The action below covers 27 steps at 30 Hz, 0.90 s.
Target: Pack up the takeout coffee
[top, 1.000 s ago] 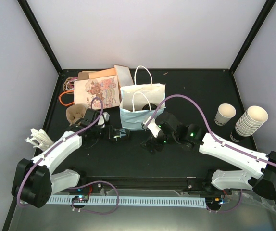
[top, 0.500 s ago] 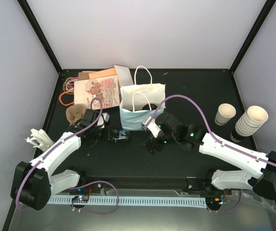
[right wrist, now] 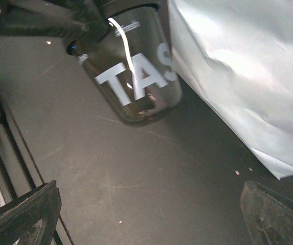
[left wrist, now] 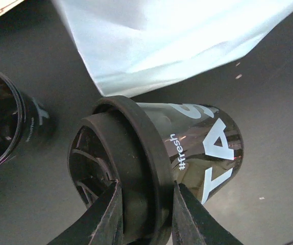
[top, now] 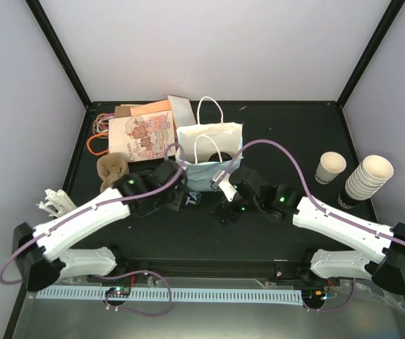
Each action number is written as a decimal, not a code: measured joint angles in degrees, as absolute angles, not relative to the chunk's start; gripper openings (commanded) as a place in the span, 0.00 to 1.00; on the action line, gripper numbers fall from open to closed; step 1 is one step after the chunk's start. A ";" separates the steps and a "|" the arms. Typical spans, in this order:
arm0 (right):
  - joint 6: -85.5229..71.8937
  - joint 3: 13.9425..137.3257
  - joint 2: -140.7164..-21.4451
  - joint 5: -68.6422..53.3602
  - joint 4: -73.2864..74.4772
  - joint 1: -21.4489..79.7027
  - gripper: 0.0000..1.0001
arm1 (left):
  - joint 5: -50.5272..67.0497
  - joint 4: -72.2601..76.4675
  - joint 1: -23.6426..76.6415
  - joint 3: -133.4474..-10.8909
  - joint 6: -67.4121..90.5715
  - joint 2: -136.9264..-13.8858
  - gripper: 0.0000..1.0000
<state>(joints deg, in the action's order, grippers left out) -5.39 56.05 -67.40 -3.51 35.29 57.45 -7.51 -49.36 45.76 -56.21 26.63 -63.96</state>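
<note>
The takeout coffee [left wrist: 208,145] is a glossy black cup with white lettering and a black lid [left wrist: 141,153]. It is tilted on its side just in front of the pale blue paper bag [top: 208,161]. My left gripper [left wrist: 145,214] is shut on the lid's rim, one finger on each side. In the top view the cup [top: 190,200] shows at the tip of the left gripper [top: 178,195]. My right gripper [top: 225,209] stands open just right of the cup, nothing between its fingers [right wrist: 24,214]. The cup's base [right wrist: 139,87] shows in the right wrist view beside the bag [right wrist: 238,66].
A second black cup [left wrist: 3,122], lidless, stands left of the held one. Flat paper bags [top: 142,134] and a brown pulp carrier [top: 111,168] lie at the back left. A cream cup [top: 329,168] and a cup stack [top: 368,180] stand right. White utensils [top: 56,201] lie far left.
The left gripper closed on the cup's lid, then the left arm swung right, carrying the cup nearer the bag's front. The right arm barely moved.
</note>
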 measured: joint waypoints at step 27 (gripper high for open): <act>-15.68 43.33 -43.62 15.90 49.19 54.54 1.00 | -43.72 -78.59 70.11 -79.81 42.17 -105.65 0.22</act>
